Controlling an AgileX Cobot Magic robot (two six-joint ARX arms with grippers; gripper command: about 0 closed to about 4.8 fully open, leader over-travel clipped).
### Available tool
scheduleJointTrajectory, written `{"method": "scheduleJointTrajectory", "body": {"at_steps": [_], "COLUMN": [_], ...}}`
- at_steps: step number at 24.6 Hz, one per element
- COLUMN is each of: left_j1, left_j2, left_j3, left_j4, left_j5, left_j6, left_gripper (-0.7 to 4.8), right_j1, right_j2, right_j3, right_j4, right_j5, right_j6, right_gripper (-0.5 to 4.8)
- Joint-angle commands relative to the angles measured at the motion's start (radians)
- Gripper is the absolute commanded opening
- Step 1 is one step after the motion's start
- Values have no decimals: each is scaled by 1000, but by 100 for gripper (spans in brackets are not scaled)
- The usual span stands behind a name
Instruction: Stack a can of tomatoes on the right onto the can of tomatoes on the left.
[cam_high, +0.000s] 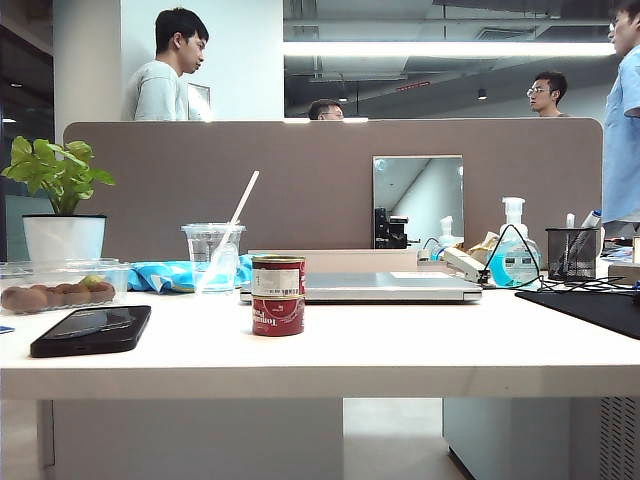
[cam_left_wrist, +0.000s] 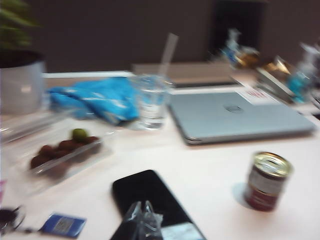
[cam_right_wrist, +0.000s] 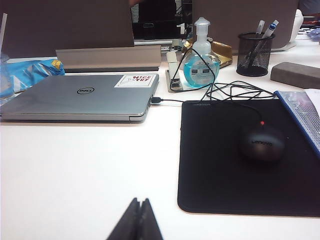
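On the table's left side, a potted plant (cam_high: 58, 195) stands behind a clear tray of fruit (cam_high: 55, 293), with a black phone (cam_high: 92, 329) lying in front of the tray. Beside them, a plastic cup (cam_high: 213, 256) with a straw stands by a blue cloth (cam_high: 165, 274). At centre, two tomato cans (cam_high: 278, 295) stand stacked, one squarely on the other, just in front of a closed laptop (cam_high: 385, 287). The left gripper (cam_left_wrist: 141, 216) hangs above the phone; its fingers appear pressed together, though the view is blurred. To the right lie a sanitiser bottle (cam_high: 513, 260), a pen holder (cam_high: 572, 252) and a black mouse pad (cam_right_wrist: 240, 155) carrying a mouse (cam_right_wrist: 262, 142). The right gripper (cam_right_wrist: 139, 216) is closed and empty, held back well above table height.
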Motion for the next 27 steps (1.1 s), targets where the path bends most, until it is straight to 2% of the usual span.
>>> {"method": "scheduleJointTrajectory", "body": {"at_steps": [1, 4, 5, 9, 27], "left_j1": [76, 96, 94, 93, 93], "left_j2": [-98, -150, -176, -199, -229], "left_j3": [-97, -152, -185, -187, -187], "left_j4": [5, 5, 6, -50, -41], "left_j5": [-2, -4, -36, -73, -61], "left_j6": [-72, -76, -77, -65, -69], "left_gripper": [-4, -4, -4, -4, -4], "right_j1": [-1, -1, -1, -1, -1], "right_j2": [1, 0, 1, 0, 1], "right_j3": [6, 6, 6, 6, 6], "right_j4": [10, 10, 10, 10, 10], "right_j5": [1, 2, 1, 1, 1], "right_j6": [3, 3, 3, 3, 3], "right_gripper": [-8, -8, -8, -8, -8]}}
